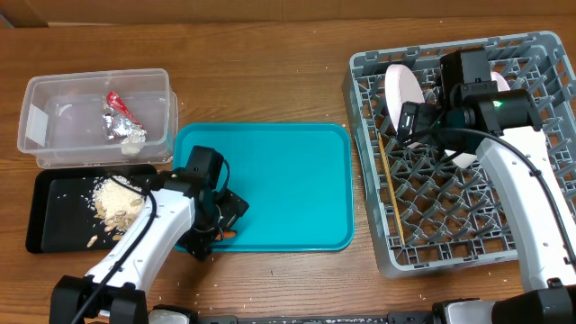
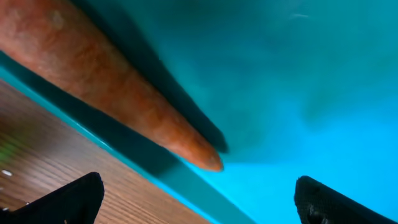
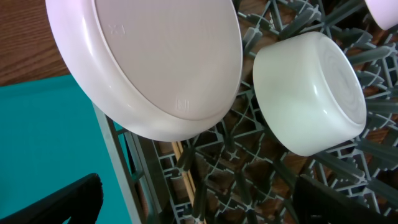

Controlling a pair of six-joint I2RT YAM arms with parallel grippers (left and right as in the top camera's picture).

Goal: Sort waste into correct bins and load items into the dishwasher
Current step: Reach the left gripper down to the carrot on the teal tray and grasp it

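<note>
A small orange carrot [image 2: 112,93] lies on the teal tray [image 2: 298,74] against its front rim, just ahead of my open left gripper [image 2: 199,205], which holds nothing. From overhead the carrot [image 1: 230,235] peeks out beside the left gripper [image 1: 219,229]. Foil wrappers [image 1: 121,120] sit in the clear tub [image 1: 54,94]. Food scraps [image 1: 117,202] lie on the black tray [image 1: 58,229]. In the grey dish rack [image 1: 540,54] a white plate [image 3: 155,62] stands on edge, with a white bowl or cup [image 3: 311,93] and chopsticks [image 3: 186,177] nearby. My right gripper [image 3: 199,202] hangs open over the rack.
The teal tray [image 1: 288,180] lies between the bins and the rack. Part of another pale bowl [image 3: 385,9] shows at the rack's far side. The right arm [image 1: 531,216] stretches over the rack's right half. Crumbs dot the wooden table [image 1: 270,81].
</note>
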